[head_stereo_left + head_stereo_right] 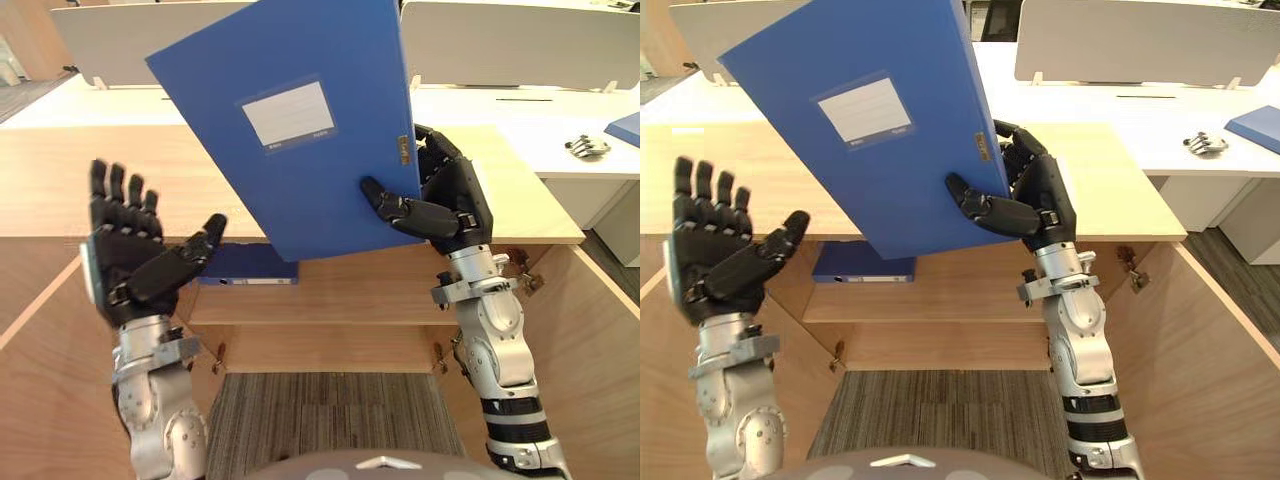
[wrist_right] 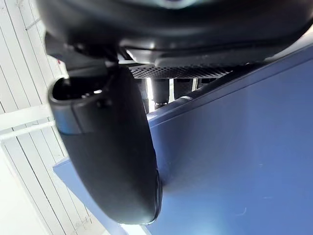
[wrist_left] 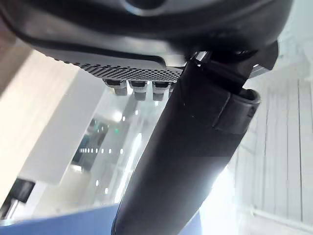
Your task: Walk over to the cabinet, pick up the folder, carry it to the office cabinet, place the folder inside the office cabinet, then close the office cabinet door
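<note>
Left hand (image 1: 125, 250) hangs empty, fingers spread; beside it the right hand (image 1: 450, 200) pinches the edge of a tilted blue folder (image 1: 290, 130), above the cabinet (image 1: 100, 190).

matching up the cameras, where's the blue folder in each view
left eye view: folder upper centre, tilted.
right eye view: folder upper left of centre, same tilt.
right wrist view: blue face under the right robot hand.
left wrist view: blue strip past the left robot hand, probably it.
shared landmark: right robot hand pinching its edge.
</note>
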